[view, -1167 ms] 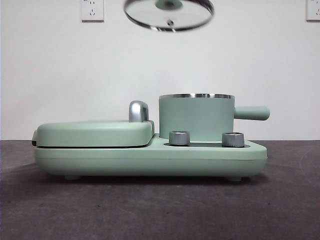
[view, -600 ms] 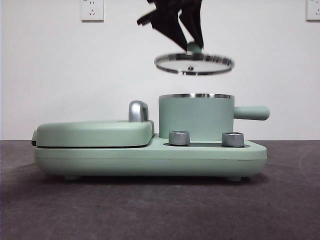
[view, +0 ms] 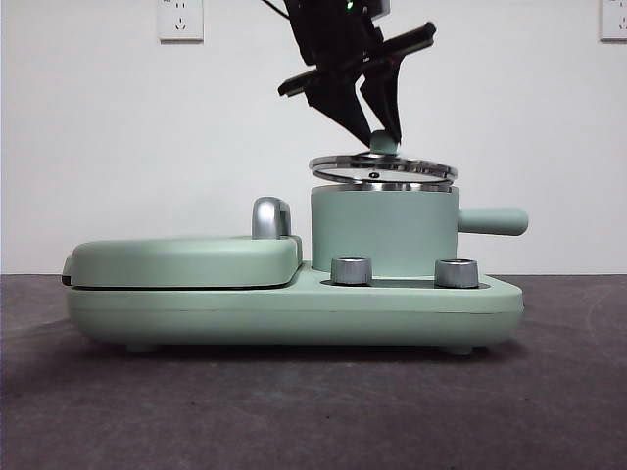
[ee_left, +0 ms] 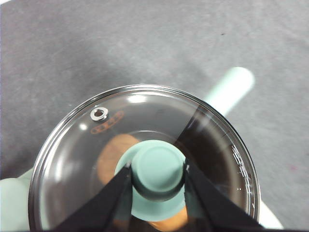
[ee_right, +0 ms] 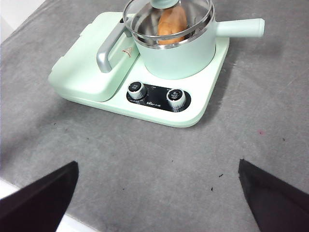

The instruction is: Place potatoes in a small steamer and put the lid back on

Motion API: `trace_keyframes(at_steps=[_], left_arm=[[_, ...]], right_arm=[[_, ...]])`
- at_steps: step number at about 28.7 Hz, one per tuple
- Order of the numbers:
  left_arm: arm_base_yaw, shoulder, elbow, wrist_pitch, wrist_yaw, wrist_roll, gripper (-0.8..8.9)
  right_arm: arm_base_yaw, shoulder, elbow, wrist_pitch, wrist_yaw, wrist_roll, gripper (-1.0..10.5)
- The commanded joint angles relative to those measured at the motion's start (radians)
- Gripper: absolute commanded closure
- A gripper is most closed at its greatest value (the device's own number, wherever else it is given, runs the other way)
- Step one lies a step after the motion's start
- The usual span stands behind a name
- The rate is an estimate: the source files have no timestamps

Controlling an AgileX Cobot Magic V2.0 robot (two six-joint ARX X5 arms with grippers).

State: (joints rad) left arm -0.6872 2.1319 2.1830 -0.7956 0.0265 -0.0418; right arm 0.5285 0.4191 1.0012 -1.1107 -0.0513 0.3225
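Front view: dark grey table (view: 313,411) nearest; on it the mint-green cylindrical steamer pot (view: 384,230), orange-brown potato (ee_right: 172,21) inside; left gripper (view: 375,139) clamps the knob of the round glass lid (view: 382,168) just above the rim; right gripper (ee_right: 154,193) spread wide; white wall (view: 98,147) behind.

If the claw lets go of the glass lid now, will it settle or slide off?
The glass lid hangs slightly tilted just above the steamer, so it likely settles. Glass could chip. The left claw pinches only the knob, so it may swing.
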Motion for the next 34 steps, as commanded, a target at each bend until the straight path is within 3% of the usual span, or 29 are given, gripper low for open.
trace_keyframes(at_steps=[1,14,34], left_arm=[[0.007,0.029,0.027,0.031,0.0,-0.004,8.09],[0.002,0.034,0.027,0.034,0.075,0.005,8.09],[-0.002,0.048,0.027,0.022,0.045,0.007,8.09]], right_arm=[[0.006,0.001,0.007,0.011,0.003,0.01,4.2],[0.006,0.002,0.007,0.011,0.007,0.011,4.2],[0.006,0.002,0.007,0.011,0.007,0.015,4.2]])
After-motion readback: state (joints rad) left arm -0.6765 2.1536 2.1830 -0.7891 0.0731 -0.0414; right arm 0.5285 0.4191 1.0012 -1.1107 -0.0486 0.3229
